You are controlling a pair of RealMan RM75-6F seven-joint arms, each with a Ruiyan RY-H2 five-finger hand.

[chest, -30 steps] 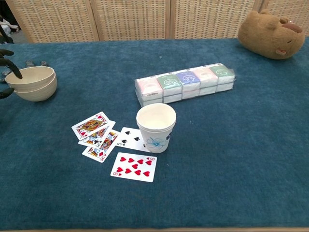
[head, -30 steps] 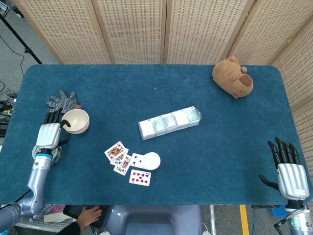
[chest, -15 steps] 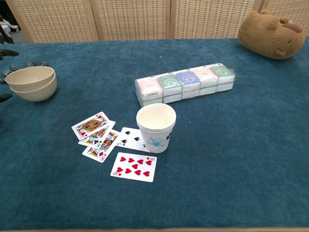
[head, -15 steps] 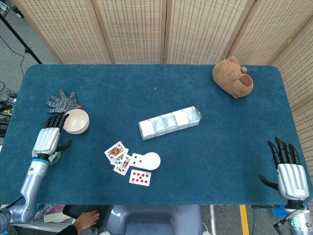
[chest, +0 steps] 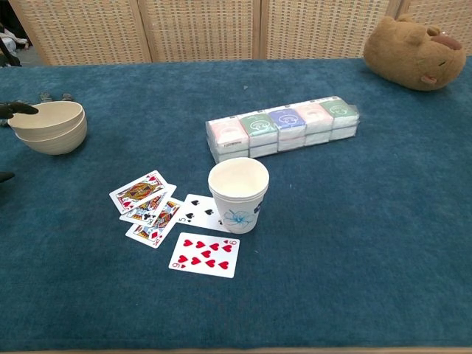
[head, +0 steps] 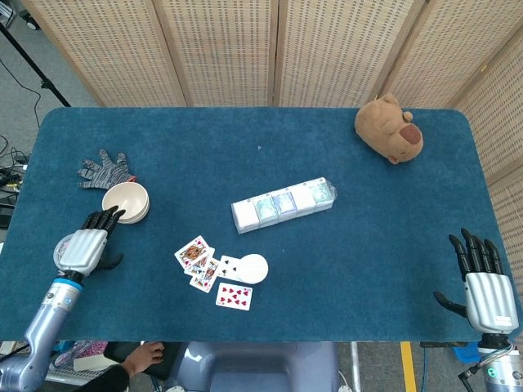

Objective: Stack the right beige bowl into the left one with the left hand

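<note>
Two beige bowls sit nested, one inside the other, near the table's left edge; the chest view shows the stacked bowls at far left. My left hand lies just in front of them, fingers spread, holding nothing, its fingertips close to the bowl rim. In the chest view only dark fingertips show at the frame's left edge. My right hand hovers open above the table's front right corner, far from the bowls.
A grey glove lies behind the bowls. Playing cards and a paper cup sit front centre, a row of tissue packs mid-table, a brown plush toy at the back right.
My left hand has let go of the upper bowl and drawn back toward the front edge. The bowls stay nested. The right hand has not moved.
</note>
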